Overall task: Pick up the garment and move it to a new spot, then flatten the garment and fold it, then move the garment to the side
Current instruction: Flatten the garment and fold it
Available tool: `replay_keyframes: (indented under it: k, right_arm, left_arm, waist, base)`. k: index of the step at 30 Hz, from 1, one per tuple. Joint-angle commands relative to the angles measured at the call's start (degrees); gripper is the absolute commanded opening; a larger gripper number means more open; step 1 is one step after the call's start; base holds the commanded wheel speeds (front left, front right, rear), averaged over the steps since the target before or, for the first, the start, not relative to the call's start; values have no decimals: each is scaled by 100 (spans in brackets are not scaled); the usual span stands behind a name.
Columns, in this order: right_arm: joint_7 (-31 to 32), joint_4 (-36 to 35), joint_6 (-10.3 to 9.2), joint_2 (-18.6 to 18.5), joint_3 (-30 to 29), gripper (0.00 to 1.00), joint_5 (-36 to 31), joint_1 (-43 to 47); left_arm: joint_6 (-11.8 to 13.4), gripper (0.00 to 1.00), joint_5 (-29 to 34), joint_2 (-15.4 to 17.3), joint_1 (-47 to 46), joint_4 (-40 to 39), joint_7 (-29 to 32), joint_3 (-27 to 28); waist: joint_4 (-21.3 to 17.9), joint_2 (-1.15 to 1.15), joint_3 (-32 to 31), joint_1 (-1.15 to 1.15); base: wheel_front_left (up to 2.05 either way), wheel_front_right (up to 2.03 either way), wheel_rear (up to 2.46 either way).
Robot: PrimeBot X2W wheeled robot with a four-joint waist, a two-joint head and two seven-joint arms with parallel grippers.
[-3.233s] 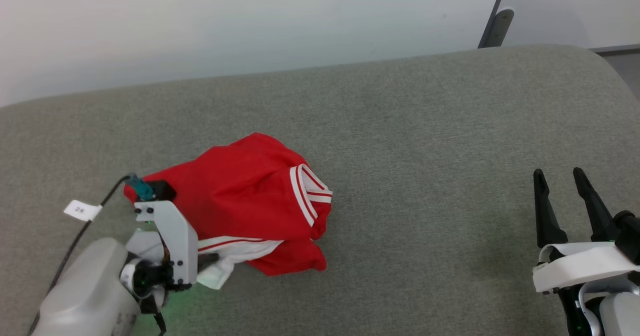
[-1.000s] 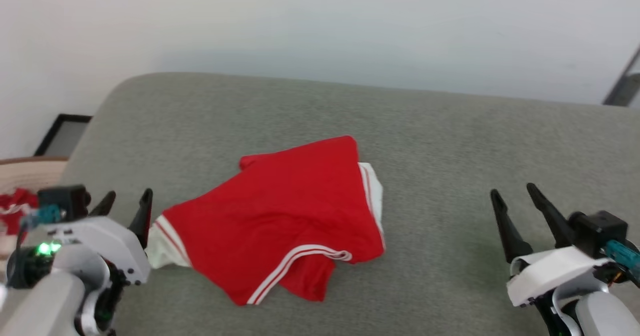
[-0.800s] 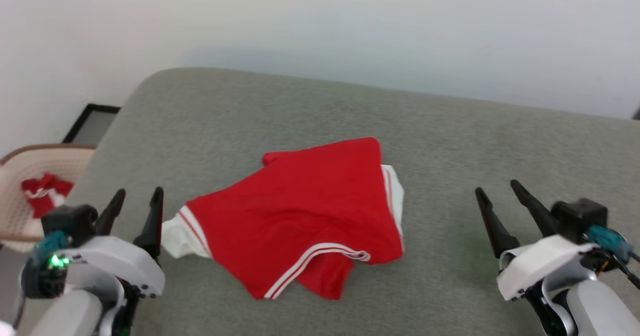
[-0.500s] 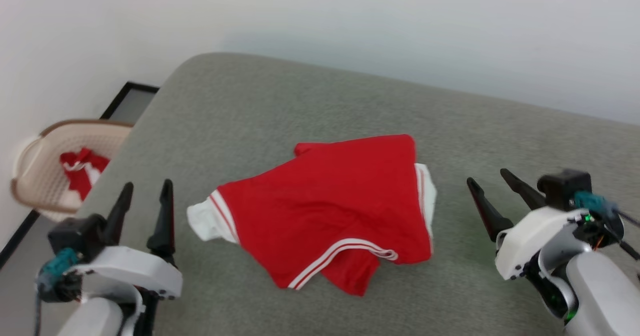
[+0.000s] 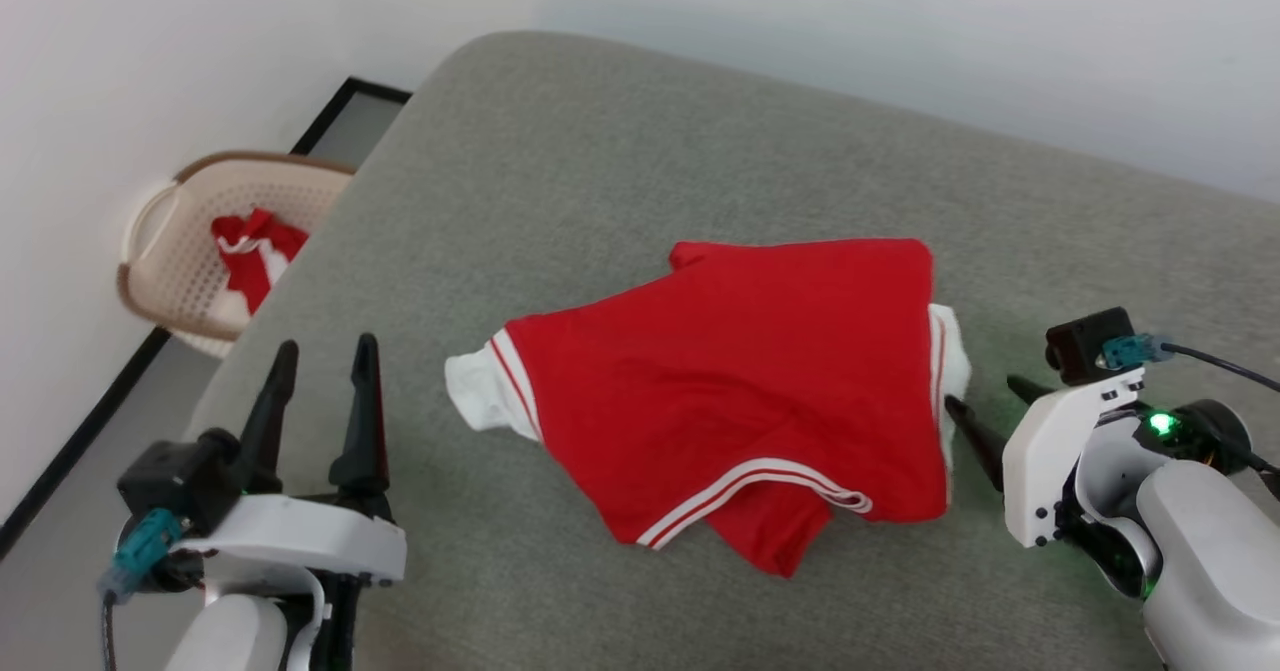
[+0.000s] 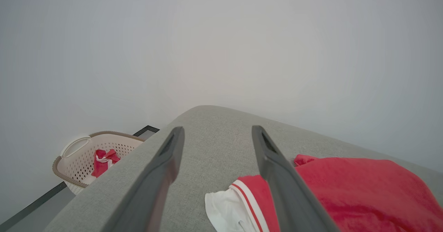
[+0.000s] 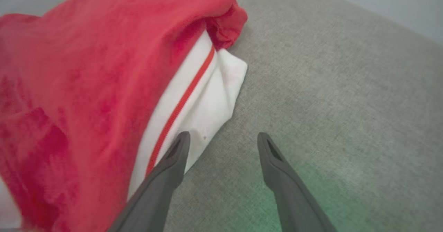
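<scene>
The garment (image 5: 740,381), bright red with double white stripes and white edges, lies loosely spread on the grey cushion (image 5: 620,151). My left gripper (image 5: 325,356) stands open at the lower left, a short way left of the white corner, which the left wrist view shows beside its right finger (image 6: 277,169) with the garment (image 6: 363,190) beyond. My right gripper (image 5: 985,406) is open at the garment's right edge. In the right wrist view its left finger (image 7: 173,163) rests at the white hem of the garment (image 7: 86,69), and the gripper (image 7: 223,138) holds nothing.
A cream laundry basket (image 5: 170,251) stands on the floor left of the cushion, with a small wad of red-and-white cloth (image 5: 250,246) inside; it shows also as a basket (image 6: 74,156) in the left wrist view. A pale wall rises behind.
The camera has swung left, bringing the basket into view. My right gripper has come in to the garment's right white edge. Both grippers stay open.
</scene>
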Motion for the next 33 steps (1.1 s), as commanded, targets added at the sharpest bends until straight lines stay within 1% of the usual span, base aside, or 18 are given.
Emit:
replay_keyframes:
  k: [1, 2, 3, 5, 6, 7, 14, 21, 25, 28, 33]
  right_arm:
    - [48, 98, -7, 32, 61, 100, 67, -61]
    - [48, 98, -7, 32, 61, 100, 67, -61]
    - [114, 225, -7, 37, 142, 100, 112, -108]
    - [176, 347, -7, 37, 251, 100, 155, -122]
    - [182, 410, -7, 19, 306, 43, 138, -138]
    - [147, 476, -7, -1, 333, 0, 103, -175]
    - [3, 737, -7, 40, 345, 0, 230, -391]
    - [-22, 723, -8, -86, 352, 0, 354, -564]
    - [17, 560, -8, -297, 300, 0, 407, -535]
    - [52, 396, -8, -522, 217, 0, 393, -442]
    - [229, 81, -8, -887, -86, 0, 437, -182]
  left_arm:
    - [-92, 100, 89, -103, 29, 2, -8, 125]
    - [-92, 100, 89, -103, 29, 2, -8, 125]
    - [-202, 100, 174, -210, 45, 40, -8, 255]
    - [-304, 100, 254, -305, 35, 77, -8, 372]
    - [-350, 100, 299, -346, 32, 104, -8, 424]
    - [-395, 100, 355, -378, 24, 128, -9, 481]
    - [-654, 100, 588, -578, 0, 247, -9, 781]
    - [-863, 100, 827, -715, 101, 286, -8, 1147]
    - [-952, 100, 933, -742, 165, 293, -8, 1317]
    - [-993, 100, 1003, -735, 202, 310, -8, 1412]
    - [-1036, 100, 1114, -712, 352, 344, -8, 1538]
  waist:
    - [130, 0, 119, 0]
    - [130, 0, 119, 0]
    - [158, 0, 140, 0]
    - [178, 0, 160, 0]
    - [186, 0, 167, 0]
    - [192, 0, 177, 0]
    - [151, 0, 167, 0]
    - [-31, 0, 60, 0]
    - [-183, 0, -36, 0]
    - [-318, 0, -136, 0]
    - [-574, 0, -348, 0]
  base:
    - [0, 0, 0]
    - [0, 0, 0]
    - [0, 0, 0]
    - [0, 0, 0]
    - [0, 0, 0]
    - [0, 0, 0]
    - [0, 0, 0]
    - [0, 0, 0]
    - [0, 0, 0]
    - [0, 0, 0]
    - [0, 0, 0]
